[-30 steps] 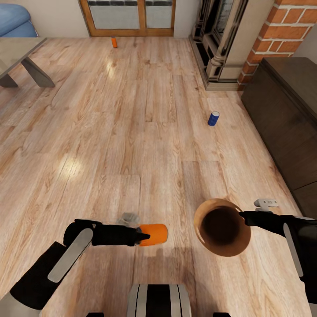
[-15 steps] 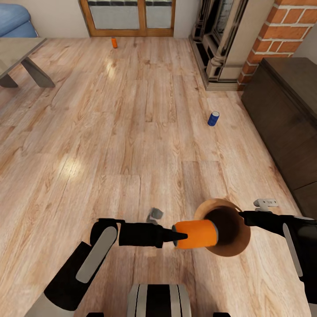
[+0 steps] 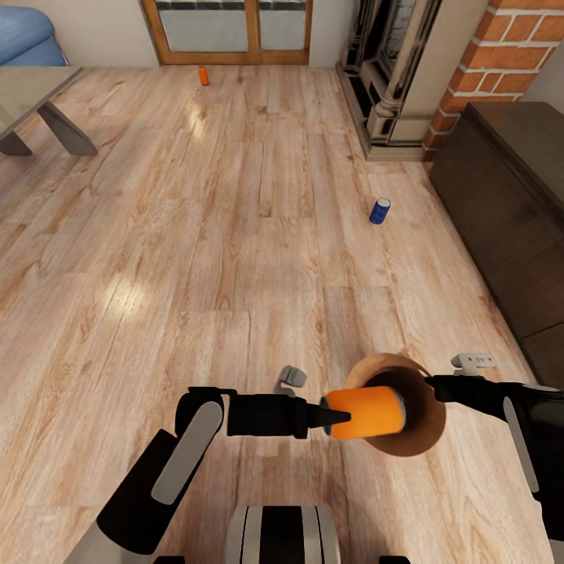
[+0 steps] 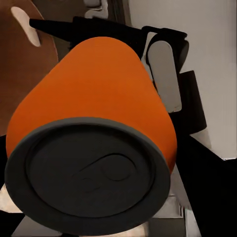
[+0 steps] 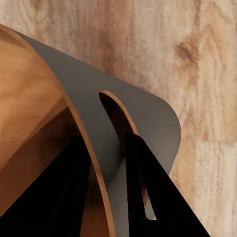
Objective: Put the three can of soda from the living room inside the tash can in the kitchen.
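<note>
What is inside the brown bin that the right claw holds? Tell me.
The round copper-brown bin shows a dark interior with no can visibly lying in it. The orange soda can gripped by the left claw overlaps its mouth and covers part of the inside, so that part cannot be checked.

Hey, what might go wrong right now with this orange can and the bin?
The orange can lies sideways across the trash can rim, held by the left claw; released now, it may catch the edge and roll onto the floor. The right claw pinches only the rim, so a bump could tip the bin.
</note>
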Tool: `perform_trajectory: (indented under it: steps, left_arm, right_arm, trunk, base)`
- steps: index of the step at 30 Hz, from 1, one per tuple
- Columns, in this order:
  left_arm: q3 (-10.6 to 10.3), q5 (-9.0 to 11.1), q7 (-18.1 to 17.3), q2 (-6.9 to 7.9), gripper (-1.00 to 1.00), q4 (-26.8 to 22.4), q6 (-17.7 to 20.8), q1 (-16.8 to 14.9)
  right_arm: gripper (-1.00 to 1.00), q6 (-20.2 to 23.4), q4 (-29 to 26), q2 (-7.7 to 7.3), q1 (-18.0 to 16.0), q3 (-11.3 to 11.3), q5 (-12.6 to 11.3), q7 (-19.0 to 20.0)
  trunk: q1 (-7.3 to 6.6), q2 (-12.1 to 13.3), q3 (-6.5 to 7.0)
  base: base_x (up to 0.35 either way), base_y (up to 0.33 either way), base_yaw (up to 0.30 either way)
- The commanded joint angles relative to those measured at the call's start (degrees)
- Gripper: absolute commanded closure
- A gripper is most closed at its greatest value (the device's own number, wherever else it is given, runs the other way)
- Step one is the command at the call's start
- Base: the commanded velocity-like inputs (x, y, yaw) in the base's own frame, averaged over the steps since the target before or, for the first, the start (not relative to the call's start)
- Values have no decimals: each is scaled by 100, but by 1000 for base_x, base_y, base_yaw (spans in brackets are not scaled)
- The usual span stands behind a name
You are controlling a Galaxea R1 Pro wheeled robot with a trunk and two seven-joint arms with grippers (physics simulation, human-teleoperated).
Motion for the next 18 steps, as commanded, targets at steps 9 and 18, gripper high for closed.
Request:
perform_trajectory:
  steps: [9, 18]
  left_arm:
    - [135, -41, 89, -30, 100, 13, 6, 32]
    - [435, -15, 77, 11, 100, 46, -37, 33]
  right_arm:
    - [100, 33, 24, 20, 1, -47, 17, 81]
    - [100, 10, 23, 11, 1, -49, 121, 219]
  trunk:
    - [0, 4, 0]
    - [0, 4, 0]
  base:
    - [0, 0, 0]
    - [0, 0, 0]
